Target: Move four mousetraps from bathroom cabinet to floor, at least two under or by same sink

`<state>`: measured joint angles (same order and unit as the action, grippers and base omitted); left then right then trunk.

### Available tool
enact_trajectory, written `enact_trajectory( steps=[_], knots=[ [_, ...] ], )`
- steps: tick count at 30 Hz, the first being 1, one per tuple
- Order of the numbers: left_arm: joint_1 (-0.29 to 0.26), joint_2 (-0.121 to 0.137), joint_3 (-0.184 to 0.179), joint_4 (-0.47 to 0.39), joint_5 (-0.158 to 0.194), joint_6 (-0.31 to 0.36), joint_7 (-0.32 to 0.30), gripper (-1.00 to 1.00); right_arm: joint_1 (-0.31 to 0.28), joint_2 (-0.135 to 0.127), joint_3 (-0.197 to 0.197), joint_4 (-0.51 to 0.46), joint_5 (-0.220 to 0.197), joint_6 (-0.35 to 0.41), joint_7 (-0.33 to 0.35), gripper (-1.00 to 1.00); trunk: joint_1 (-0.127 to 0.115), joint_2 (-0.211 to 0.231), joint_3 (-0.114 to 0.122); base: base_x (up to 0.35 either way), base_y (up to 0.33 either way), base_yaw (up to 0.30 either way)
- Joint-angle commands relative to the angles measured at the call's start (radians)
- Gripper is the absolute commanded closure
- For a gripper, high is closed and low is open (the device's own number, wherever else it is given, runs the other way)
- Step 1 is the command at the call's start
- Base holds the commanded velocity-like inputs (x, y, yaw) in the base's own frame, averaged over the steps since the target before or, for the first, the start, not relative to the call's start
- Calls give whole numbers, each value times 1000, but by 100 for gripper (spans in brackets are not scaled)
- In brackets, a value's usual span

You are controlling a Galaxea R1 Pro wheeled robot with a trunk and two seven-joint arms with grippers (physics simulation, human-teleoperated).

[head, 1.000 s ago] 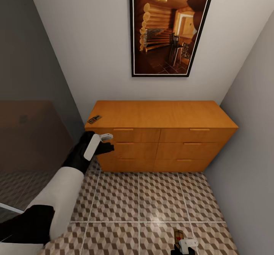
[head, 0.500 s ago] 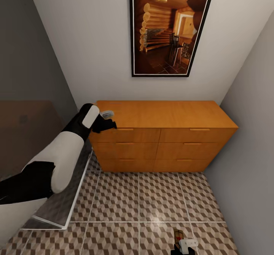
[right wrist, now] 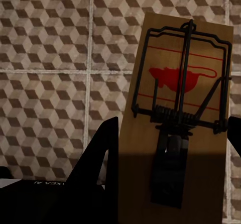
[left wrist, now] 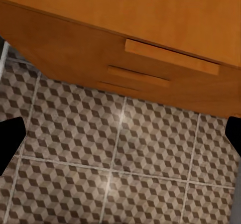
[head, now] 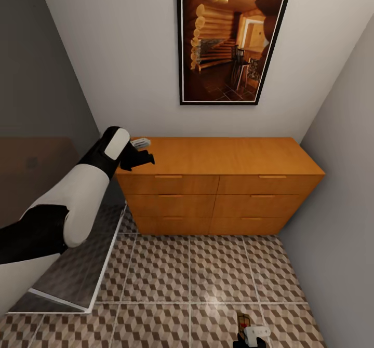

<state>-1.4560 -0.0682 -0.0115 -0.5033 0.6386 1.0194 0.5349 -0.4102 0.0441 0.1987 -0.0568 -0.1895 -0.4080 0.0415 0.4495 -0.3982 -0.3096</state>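
My left gripper hung wide open over the cabinet corner; my right gripper clamped a mousetrap.

From head height we look forward and down at the cabinet against the far wall, bathroom floor in the foreground. Our left wrist camera looks steeply down past the cabinet's front edge, close, onto the same tiles. Our right wrist camera, at 6 o'clock in the head view, faces the floor with a mousetrap very near the lens.
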Motion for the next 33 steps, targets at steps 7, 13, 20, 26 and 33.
enact_trajectory(
  steps=[7, 13, 20, 26, 33],
  knots=[
    [-1, 24, -7, -1, -2, 2, 7, -100, -1, 0, 4, 2, -14, -5, 9, 100, 1, -2, -2, 0, 0, 0],
    [-1, 45, -16, -28, -7, 2, 0, -100, -1, 0, 5, -1, -13, -5, 10, 100, 1, -2, -2, 0, 0, 0],
    [-1, 93, -194, -138, -8, 4, -158, -100, -1, 0, 5, -11, -13, -4, 13, 100, 1, -2, -2, 0, 0, 0],
    [-1, 200, -450, -202, -18, 1, -508, -100, -1, 0, 12, -12, -13, -4, 15, 100, 1, -2, -2, 0, 0, 0],
    [-1, 323, -630, -317, -120, -2, -826, -100, -1, 0, 55, -12, -13, -5, 15, 100, 1, -2, -2, 0, 0, 0]
  ],
)
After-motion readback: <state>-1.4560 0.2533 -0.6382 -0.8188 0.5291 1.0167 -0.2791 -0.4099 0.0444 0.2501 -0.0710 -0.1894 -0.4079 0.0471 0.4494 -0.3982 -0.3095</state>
